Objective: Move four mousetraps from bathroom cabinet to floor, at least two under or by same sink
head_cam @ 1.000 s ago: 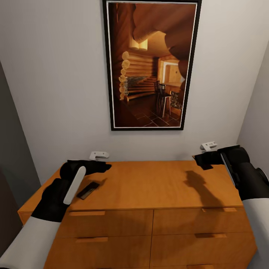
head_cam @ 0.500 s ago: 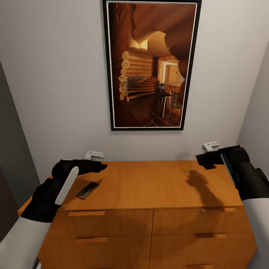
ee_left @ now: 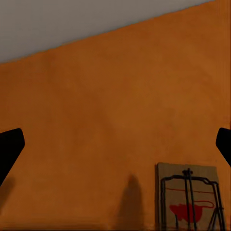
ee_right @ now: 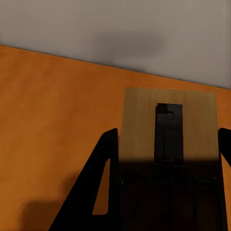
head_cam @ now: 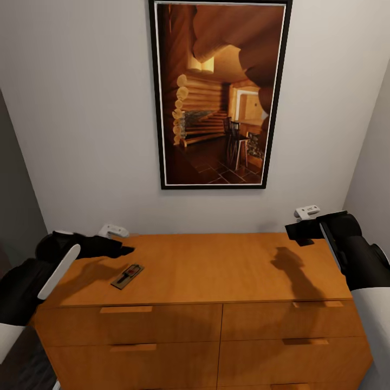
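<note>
Mousetraps are split between the arms: one [head_cam: 127, 275] lies free on the cabinet [head_cam: 216, 271] top near the wide-jawed left gripper [ee_left: 115, 144], another [ee_right: 168, 130] sits clamped in the right gripper [ee_right: 166, 144], and a careless swing could shake it loose.

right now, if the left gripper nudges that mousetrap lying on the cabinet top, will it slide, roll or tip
The mousetrap is a thin flat board lying on the smooth cabinet top, so it would probably slide rather than roll or tip. It looks stiff and likely light. Its low profile may make a pinch from above awkward; the wire parts could snag the left gripper.
</note>
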